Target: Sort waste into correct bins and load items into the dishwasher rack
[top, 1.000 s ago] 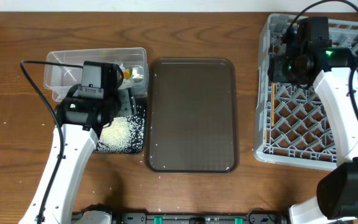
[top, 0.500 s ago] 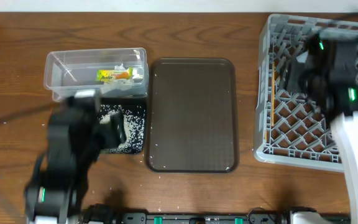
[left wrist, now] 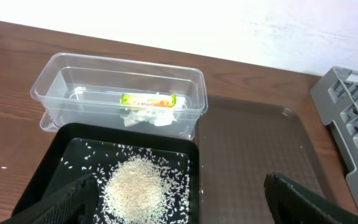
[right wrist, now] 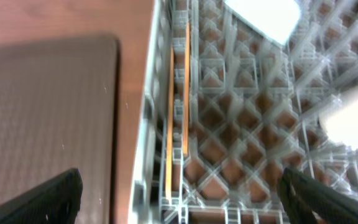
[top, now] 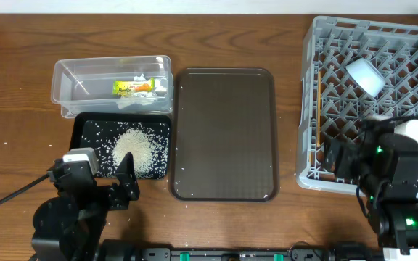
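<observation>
The clear tub (top: 71,90) holds the yellow-green wrapper (top: 134,87) and the white tissue (top: 157,84); both also show in the left wrist view, the wrapper (left wrist: 148,99) above the tissue (left wrist: 151,116). The black tub (top: 85,134) holds a pile of rice (top: 133,145) (left wrist: 138,186). The grey rack (top: 318,109) holds a white cup (top: 365,75), a second white cup (top: 414,129) and the chopsticks (right wrist: 178,106) along its left wall. My left gripper (left wrist: 182,205) is open and empty near the black tub's front. My right gripper (right wrist: 179,199) is open and empty over the rack's front left corner.
A flat dark brown tray (top: 223,134) lies between the tubs and the rack. A few loose rice grains lie on the table by the tray's front edge. Both arms are raised at the table's front edge.
Both arms have pulled back toward the front edge. The left arm has left the tubs, uncovering the rice pile. The right arm has left the rack's back.
</observation>
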